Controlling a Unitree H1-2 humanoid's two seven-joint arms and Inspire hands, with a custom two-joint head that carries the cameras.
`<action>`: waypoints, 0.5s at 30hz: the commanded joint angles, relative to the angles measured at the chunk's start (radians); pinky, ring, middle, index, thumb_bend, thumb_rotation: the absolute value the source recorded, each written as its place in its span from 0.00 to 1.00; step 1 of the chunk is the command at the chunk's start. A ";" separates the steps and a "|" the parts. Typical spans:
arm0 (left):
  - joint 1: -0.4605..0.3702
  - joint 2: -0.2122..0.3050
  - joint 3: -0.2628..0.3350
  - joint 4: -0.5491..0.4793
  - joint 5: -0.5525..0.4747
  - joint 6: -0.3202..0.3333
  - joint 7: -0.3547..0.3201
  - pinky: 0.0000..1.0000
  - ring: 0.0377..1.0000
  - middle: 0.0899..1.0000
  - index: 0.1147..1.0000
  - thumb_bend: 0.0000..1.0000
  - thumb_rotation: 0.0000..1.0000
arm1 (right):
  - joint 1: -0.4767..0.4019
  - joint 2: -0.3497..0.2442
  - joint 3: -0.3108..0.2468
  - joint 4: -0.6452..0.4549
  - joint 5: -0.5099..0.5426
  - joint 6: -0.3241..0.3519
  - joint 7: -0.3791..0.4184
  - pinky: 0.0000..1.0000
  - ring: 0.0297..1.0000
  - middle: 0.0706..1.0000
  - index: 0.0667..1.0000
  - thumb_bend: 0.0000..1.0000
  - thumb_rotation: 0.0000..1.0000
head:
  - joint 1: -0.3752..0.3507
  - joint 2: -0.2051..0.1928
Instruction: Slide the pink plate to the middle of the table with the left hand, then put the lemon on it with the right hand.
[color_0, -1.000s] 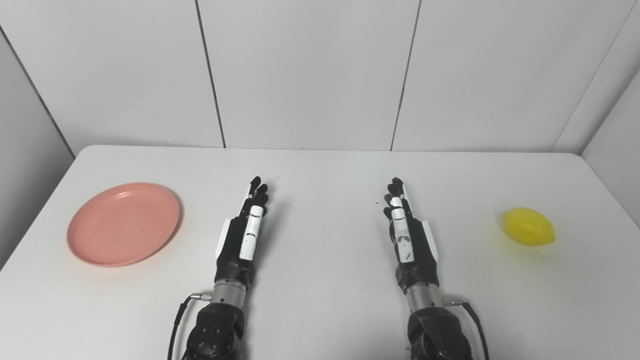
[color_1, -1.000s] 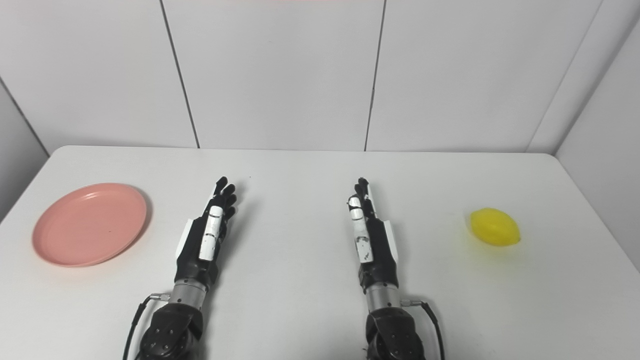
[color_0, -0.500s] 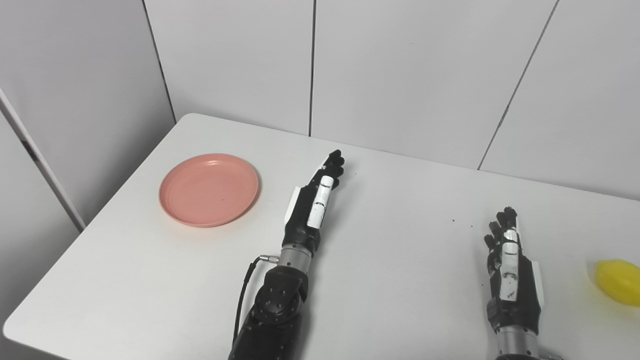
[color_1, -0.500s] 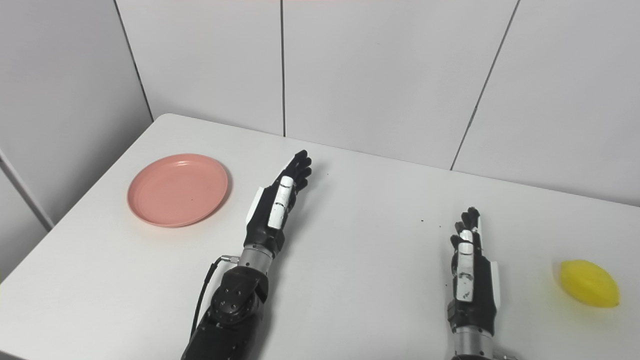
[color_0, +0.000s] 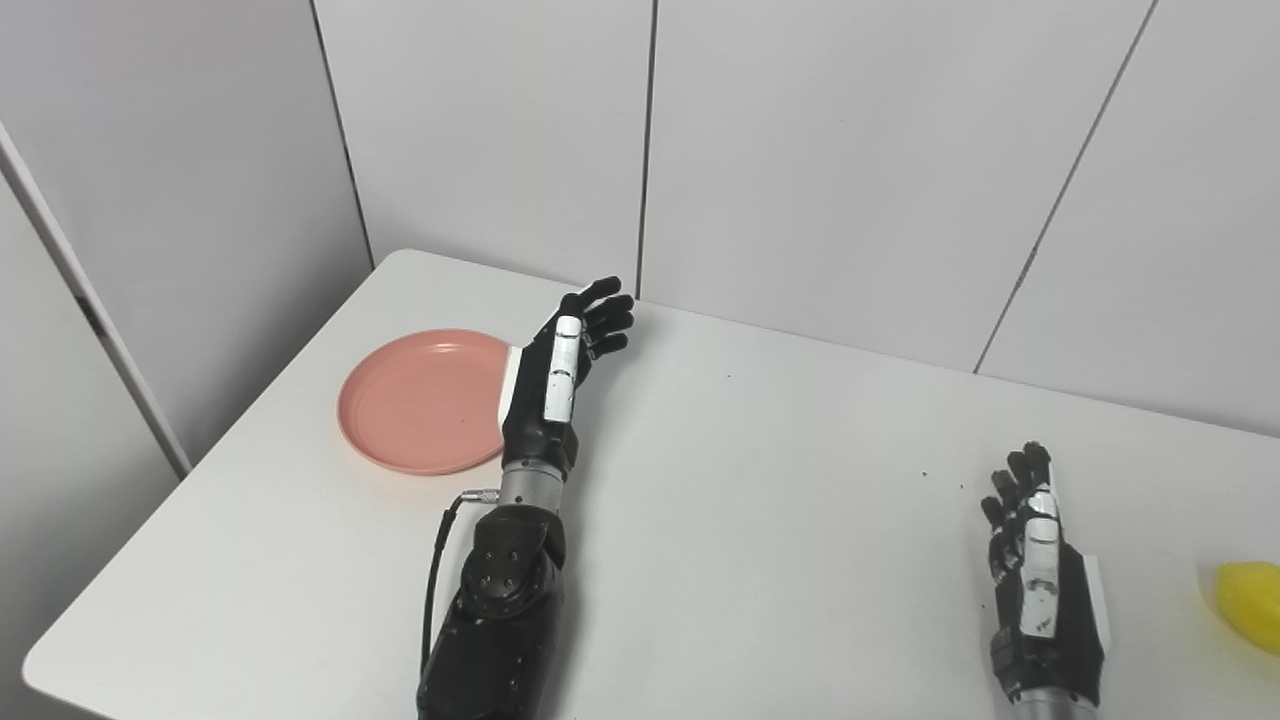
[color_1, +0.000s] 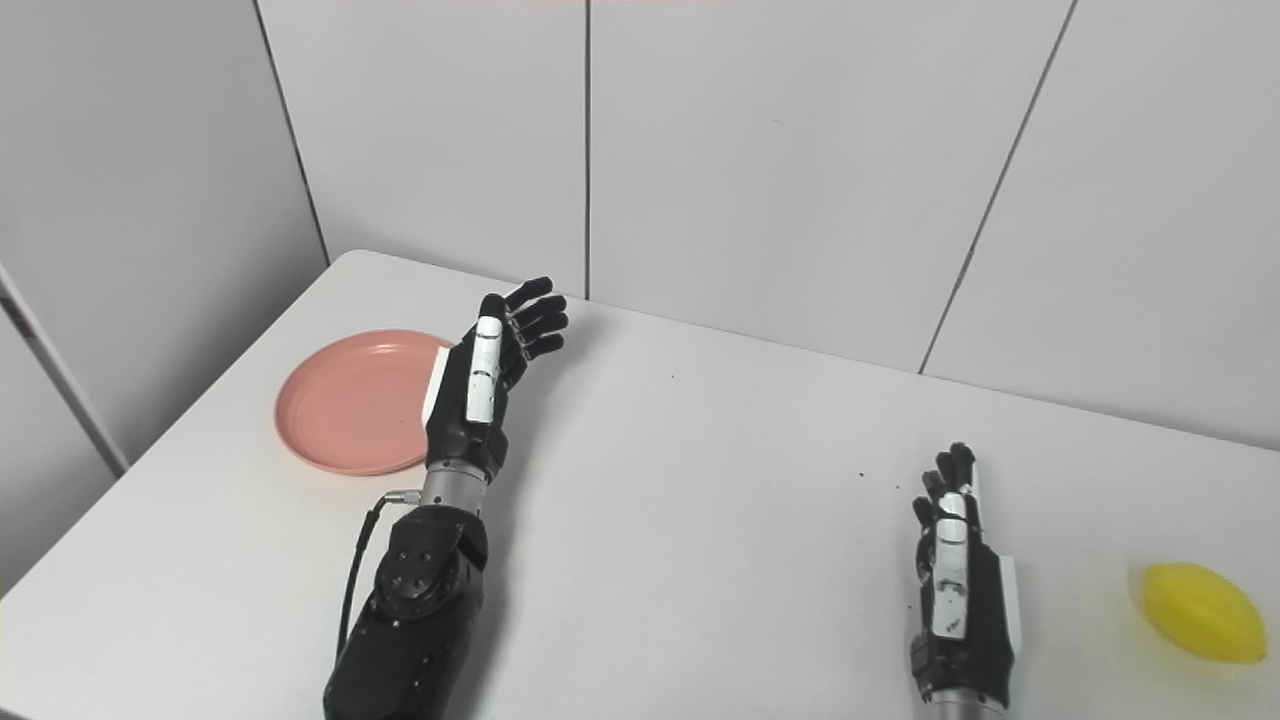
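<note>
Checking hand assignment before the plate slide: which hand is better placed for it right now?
Left. The left hand is open and raised right beside the pink plate, overlapping its near-right rim in both views. The right hand rests far across the table, close to the lemon, so it suits the later step.

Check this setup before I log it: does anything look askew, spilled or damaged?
Nothing stands out. The pink plate lies flat and empty near the table's left edge, and the lemon sits intact at the right. A few tiny dark specks dot the table.
</note>
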 joint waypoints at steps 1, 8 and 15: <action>-0.052 0.013 0.012 -0.055 0.031 -0.022 0.033 0.69 0.71 0.68 0.64 0.64 1.00 | 0.000 -0.013 -0.009 0.010 0.004 -0.056 0.016 1.00 1.00 1.00 1.00 0.72 0.99 | 0.010 -0.003; -0.058 0.061 0.051 -0.067 0.074 -0.019 0.086 0.67 0.68 0.66 0.62 0.66 1.00 | 0.005 -0.029 -0.014 0.001 0.024 -0.057 0.032 1.00 1.00 1.00 1.00 0.71 0.98 | 0.047 -0.004; -0.061 0.115 0.086 -0.041 0.078 -0.022 0.103 0.65 0.65 0.63 0.60 0.65 1.00 | 0.013 -0.038 -0.024 -0.030 0.043 -0.031 0.040 1.00 1.00 1.00 1.00 0.69 0.98 | 0.073 -0.002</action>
